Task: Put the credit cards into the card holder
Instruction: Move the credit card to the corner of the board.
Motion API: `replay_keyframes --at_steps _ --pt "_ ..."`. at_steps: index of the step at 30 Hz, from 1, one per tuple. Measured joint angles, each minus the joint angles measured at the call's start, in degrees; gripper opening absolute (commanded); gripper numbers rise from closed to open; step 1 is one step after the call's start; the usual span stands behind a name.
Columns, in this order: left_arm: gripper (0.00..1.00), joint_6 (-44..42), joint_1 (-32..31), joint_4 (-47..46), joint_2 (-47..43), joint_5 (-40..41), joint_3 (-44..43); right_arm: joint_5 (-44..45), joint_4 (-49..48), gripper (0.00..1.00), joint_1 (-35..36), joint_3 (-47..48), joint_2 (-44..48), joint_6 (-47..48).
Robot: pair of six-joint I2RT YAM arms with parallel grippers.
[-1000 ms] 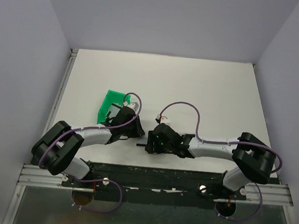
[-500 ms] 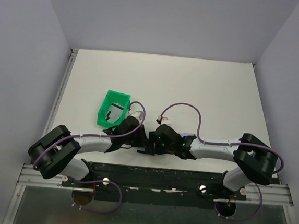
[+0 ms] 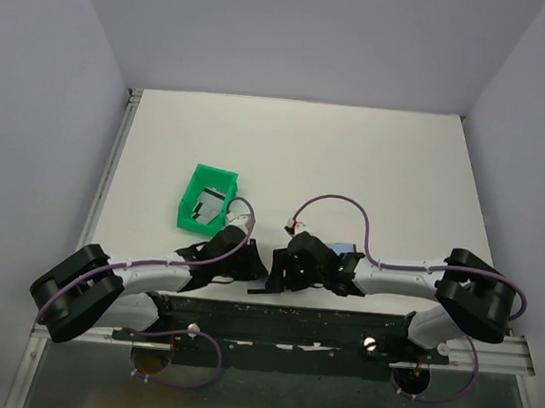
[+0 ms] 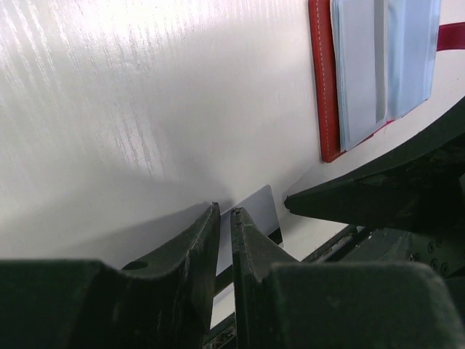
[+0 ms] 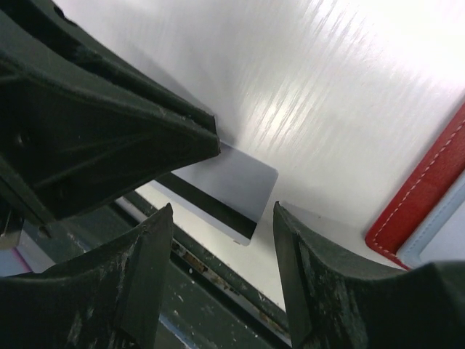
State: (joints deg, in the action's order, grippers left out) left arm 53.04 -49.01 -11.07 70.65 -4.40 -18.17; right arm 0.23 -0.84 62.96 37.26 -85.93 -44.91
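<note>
One card is being slid flat across the white table (image 3: 372, 155) towards the front edge.

The left gripper (image 4: 225, 212), nearly shut, presses down on a thin silvery grey credit card with a dark stripe (image 5: 229, 182), probably so that the right gripper (image 5: 221, 211), its fingers spread wide on both sides, can take it. The green plastic tray (image 3: 201, 181) holds more grey cards. The dark red folding card holder (image 4: 323, 87) lies opened just beside, light blue inside up, ready for loading. No writing is readable.
</note>
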Motion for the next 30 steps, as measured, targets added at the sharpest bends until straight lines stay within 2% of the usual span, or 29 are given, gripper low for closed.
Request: replay_keyframes --at_steps 14,30 --pt "0.29 1.4 -3.3 0.0 -0.5 0.8 0.4 -2.8 2.8 0.66 0.9 -4.5 6.1 -0.3" --pt "0.29 0.8 -5.4 -2.8 5.1 0.7 -2.8 5.6 11.3 0.66 0.9 -9.2 17.7 -5.0"
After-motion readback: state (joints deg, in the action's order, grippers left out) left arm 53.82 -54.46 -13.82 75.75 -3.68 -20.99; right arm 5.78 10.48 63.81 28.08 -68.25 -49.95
